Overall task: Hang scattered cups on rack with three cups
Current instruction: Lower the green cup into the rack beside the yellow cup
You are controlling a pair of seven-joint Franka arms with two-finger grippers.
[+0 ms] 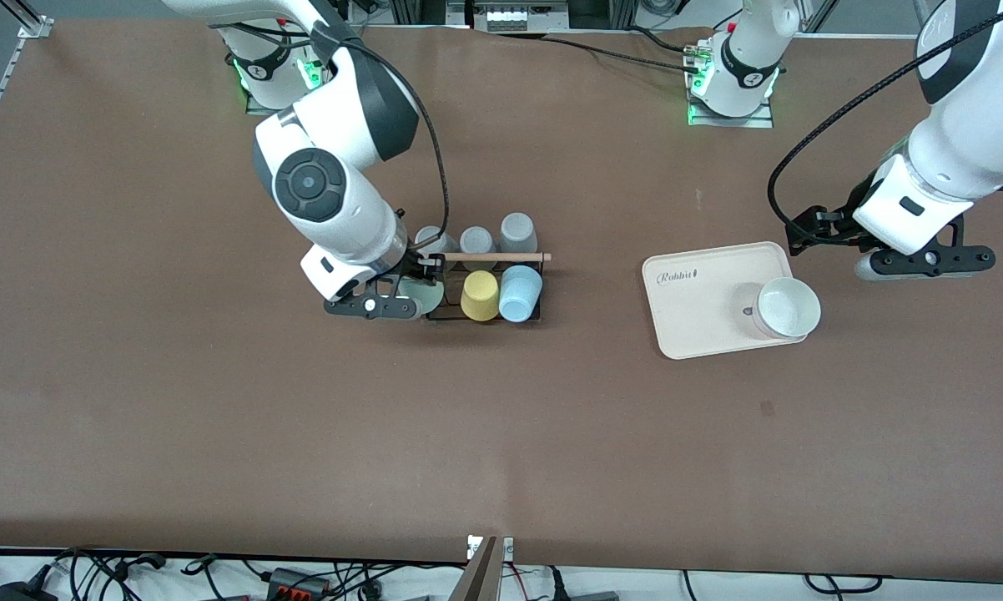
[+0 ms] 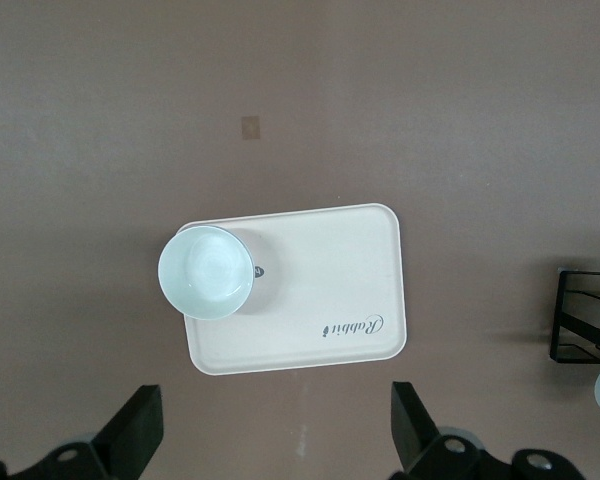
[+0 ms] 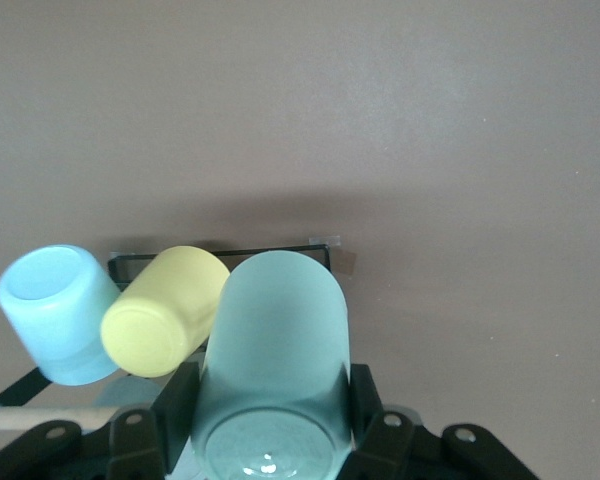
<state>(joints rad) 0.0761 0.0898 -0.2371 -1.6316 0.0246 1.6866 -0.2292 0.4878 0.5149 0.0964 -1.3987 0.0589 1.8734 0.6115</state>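
Observation:
My right gripper (image 1: 418,294) (image 3: 270,400) is shut on the pale mint-green cup (image 1: 424,295) (image 3: 275,330), one finger on each side of it. It holds the cup at the end of the black wire rack (image 1: 536,317) (image 3: 220,252) toward the right arm's end of the table, right beside the yellow cup (image 1: 479,295) (image 3: 165,310). The light blue cup (image 1: 520,293) (image 3: 55,310) sits on the rack beside the yellow one. A wooden rod (image 1: 493,257) crosses the rack's top. My left gripper (image 1: 927,263) (image 2: 275,440) waits open and empty over the table beside the tray.
Three grey cups (image 1: 476,240) stand on the rack's row farther from the front camera. A cream tray (image 1: 702,309) (image 2: 330,290) toward the left arm's end carries an upright white cup (image 1: 788,307) (image 2: 208,270) on one corner.

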